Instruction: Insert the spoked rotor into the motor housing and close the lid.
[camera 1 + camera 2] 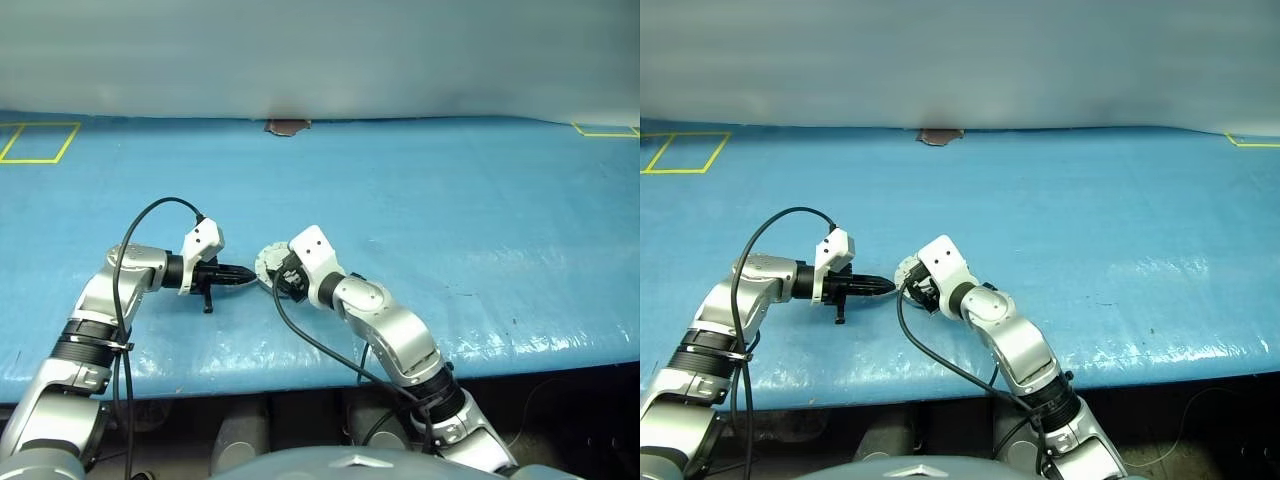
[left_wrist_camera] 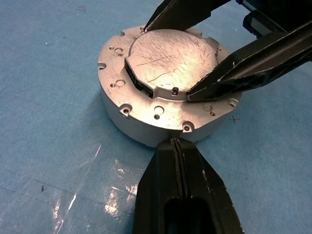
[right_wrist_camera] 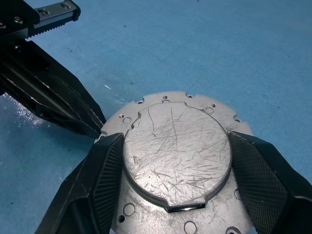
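The motor housing [image 2: 127,122] is a round silver casing lying on the blue table, with the lid [image 3: 175,151] flat on top, its scratched grey outer face up. My right gripper [image 3: 175,168] reaches over it and is shut on the lid's raised round centre, one pad [image 3: 108,170] on each side. My left gripper [image 2: 175,144] is shut, its tip touching the casing's rim on the near side. In the head views the casing [image 1: 266,262] sits between the left gripper [image 1: 243,273] and the right wrist. The spoked rotor is hidden.
A blue sheet [image 1: 450,220] covers the table, whose front edge [image 1: 300,365] runs beneath my arms. Yellow tape marks [image 1: 40,142] lie at the far corners, and a small brown patch [image 1: 287,126] sits at the back edge.
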Tool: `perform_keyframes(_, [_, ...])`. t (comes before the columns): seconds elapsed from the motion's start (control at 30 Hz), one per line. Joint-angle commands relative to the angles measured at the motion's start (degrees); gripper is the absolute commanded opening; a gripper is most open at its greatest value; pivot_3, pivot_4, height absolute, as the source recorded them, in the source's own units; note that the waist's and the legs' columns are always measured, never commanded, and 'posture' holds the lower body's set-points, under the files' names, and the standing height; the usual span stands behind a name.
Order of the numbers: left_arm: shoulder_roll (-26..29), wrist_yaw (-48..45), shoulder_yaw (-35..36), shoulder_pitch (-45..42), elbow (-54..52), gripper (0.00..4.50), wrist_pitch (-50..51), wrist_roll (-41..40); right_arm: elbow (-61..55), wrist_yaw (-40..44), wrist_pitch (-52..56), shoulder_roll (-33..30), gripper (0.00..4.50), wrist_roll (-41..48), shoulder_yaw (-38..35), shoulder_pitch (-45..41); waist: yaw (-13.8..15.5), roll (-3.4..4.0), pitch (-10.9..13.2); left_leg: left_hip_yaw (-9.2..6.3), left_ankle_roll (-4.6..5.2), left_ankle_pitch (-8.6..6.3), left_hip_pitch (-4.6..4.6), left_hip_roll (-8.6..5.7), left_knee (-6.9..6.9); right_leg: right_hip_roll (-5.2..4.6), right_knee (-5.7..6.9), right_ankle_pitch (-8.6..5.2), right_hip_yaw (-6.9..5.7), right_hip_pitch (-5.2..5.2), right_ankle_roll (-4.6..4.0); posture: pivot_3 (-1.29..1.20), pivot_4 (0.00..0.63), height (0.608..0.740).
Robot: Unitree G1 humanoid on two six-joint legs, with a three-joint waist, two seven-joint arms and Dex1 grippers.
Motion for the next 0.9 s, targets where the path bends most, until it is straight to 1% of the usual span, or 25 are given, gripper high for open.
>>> perform_keyframes(0.03, [-0.8,0.7,3.1,-0.8,-1.7,0.00,1.1,-3.0,4.1,0.7,1.0,-0.5,3.03,-0.3,1.4,1.9,0.0,-0.01,0.0,0.01,0.00,0.00,0.04,0.00,-0.03,0.00,0.00,-0.01,0.00,0.03,-0.01,0.00,0.150,0.740])
perform_keyframes(0.2, [-1.8,0.6,4.8,-2.0,-1.7,0.00,4.4,-6.1,4.1,0.8,0.9,-0.5,3.03,-0.3,1.1,2.1,0.0,-0.17,-0.1,0.08,0.00,0.00,0.45,0.02,-0.28,-0.03,-0.02,-0.07,0.02,0.22,-0.11,0.00,0.150,0.740])
perform_keyframes(0.3, [-2.1,0.7,4.9,-2.6,-1.4,0.00,5.5,-6.9,4.0,0.7,0.9,-0.5,3.03,-0.4,0.9,2.2,0.0,-0.19,-0.1,0.10,-0.01,0.01,0.49,0.04,-0.44,-0.02,-0.01,-0.10,0.02,0.22,-0.16,0.00,0.150,0.740])
perform_keyframes(0.37, [-2.4,0.9,4.1,-2.9,-1.0,0.00,4.8,-6.1,3.9,0.7,0.8,-0.4,3.03,-0.5,0.7,2.3,0.0,-0.19,-0.1,0.11,-0.01,0.01,0.50,0.04,-0.54,-0.01,-0.01,-0.13,0.02,0.19,-0.22,0.00,0.150,0.740])
perform_keyframes(0.53, [-1.5,1.3,0.7,-2.4,0.2,0.00,0.1,-1.3,3.7,0.3,0.6,-0.2,3.03,-0.6,-0.1,2.3,0.0,-0.21,-0.2,0.10,-0.01,0.01,0.53,0.05,-0.74,0.03,-0.01,-0.19,0.01,0.15,-0.32,0.00,0.150,0.740])
perform_keyframes(0.67, [-1.3,1.3,1.3,-2.2,0.9,0.00,0.1,-1.2,3.6,0.1,0.6,-0.1,3.03,-0.7,-0.4,2.5,0.0,-0.20,-0.2,0.10,-0.02,0.02,0.55,0.07,-0.72,0.04,-0.01,-0.19,0.01,0.17,-0.33,0.00,0.150,0.740])
perform_keyframes(0.9, [-1.2,1.3,0.0,-1.1,0.7,0.00,-1.2,0.2,3.6,0.1,0.5,0.0,3.03,-0.6,-0.7,2.5,0.0,-0.20,-0.2,0.10,-0.02,0.02,0.55,0.08,-0.73,0.04,-0.01,-0.20,0.01,0.16,-0.33,0.00,0.150,0.740])
